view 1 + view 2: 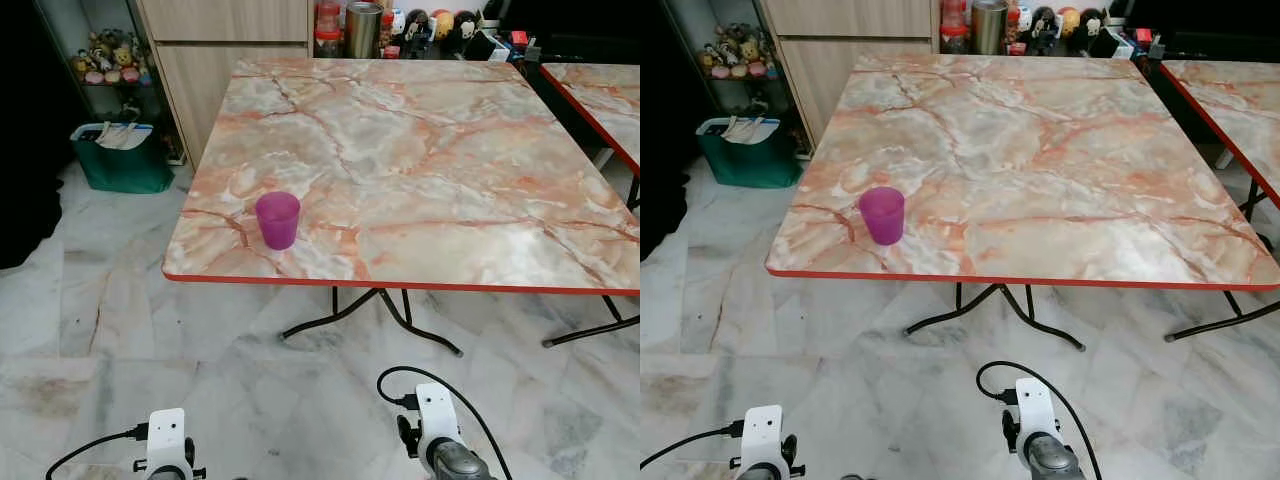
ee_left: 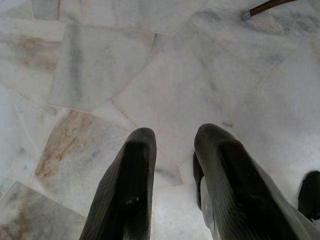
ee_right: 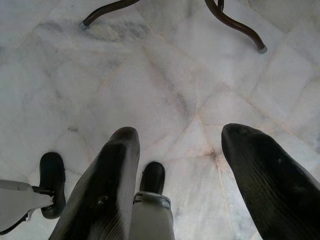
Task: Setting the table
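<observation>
A purple cup (image 1: pixel 277 219) stands upright near the front left corner of a square table (image 1: pixel 450 150) with an orange marble pattern and a red rim. Nothing else is on the tabletop. Both of my arms hang low in front of the table, above the floor: the left arm (image 1: pixel 166 445) and the right arm (image 1: pixel 436 428). In the left wrist view my left gripper (image 2: pixel 177 137) is open over pale floor tiles, holding nothing. My right gripper (image 3: pixel 182 135) is open wider, also holding nothing, with the table's curved legs (image 3: pixel 235 27) ahead of it.
Dark metal legs (image 1: pixel 370 310) spread out under the table. A second table (image 1: pixel 600 90) of the same kind stands to the right. A green bag (image 1: pixel 120 158) sits on the floor at the left beside a wooden cabinet (image 1: pixel 225 50). Jars and figurines (image 1: pixel 362 28) line the back.
</observation>
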Tool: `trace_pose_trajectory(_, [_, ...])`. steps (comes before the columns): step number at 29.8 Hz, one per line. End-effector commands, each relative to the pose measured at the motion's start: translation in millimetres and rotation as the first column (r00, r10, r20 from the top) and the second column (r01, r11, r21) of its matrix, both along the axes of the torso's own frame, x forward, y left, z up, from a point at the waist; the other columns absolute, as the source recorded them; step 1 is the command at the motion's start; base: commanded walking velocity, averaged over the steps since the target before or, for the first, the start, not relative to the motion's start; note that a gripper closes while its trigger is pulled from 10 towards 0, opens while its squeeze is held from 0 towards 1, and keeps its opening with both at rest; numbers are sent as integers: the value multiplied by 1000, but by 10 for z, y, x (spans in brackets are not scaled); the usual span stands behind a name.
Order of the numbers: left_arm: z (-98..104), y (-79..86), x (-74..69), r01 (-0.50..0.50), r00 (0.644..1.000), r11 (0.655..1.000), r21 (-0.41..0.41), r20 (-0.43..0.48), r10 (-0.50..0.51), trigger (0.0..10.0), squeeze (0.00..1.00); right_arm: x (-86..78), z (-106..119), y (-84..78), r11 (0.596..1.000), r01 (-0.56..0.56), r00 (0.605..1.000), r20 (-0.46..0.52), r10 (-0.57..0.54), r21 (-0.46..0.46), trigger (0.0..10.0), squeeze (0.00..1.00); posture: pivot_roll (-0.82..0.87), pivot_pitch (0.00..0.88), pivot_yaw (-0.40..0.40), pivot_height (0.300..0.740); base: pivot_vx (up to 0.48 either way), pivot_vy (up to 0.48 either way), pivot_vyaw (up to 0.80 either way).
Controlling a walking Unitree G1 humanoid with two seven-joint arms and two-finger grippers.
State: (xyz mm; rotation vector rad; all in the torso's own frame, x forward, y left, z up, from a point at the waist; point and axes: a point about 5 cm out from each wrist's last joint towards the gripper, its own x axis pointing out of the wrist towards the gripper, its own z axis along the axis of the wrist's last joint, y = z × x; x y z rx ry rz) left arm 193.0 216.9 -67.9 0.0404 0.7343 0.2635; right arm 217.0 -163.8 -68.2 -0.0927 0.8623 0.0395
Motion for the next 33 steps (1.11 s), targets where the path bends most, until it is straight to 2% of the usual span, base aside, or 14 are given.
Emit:
trace_pose_trajectory(1, [-22,12,-46,-3,1000,1000,-5,-10,3,10000,0,-25,-16,-9,1000,5,1000,-13,-5,-5,10000,0,150,100,-25,715,251,0,0])
trace_pose_trajectory(33, [-31,15,-63,-9,1000,1000,0,-18,9,10000,0,-51,-30,-27,1000,7,1000,-22,-7,-13,10000,0,148,105,-26,715,321,0,0])
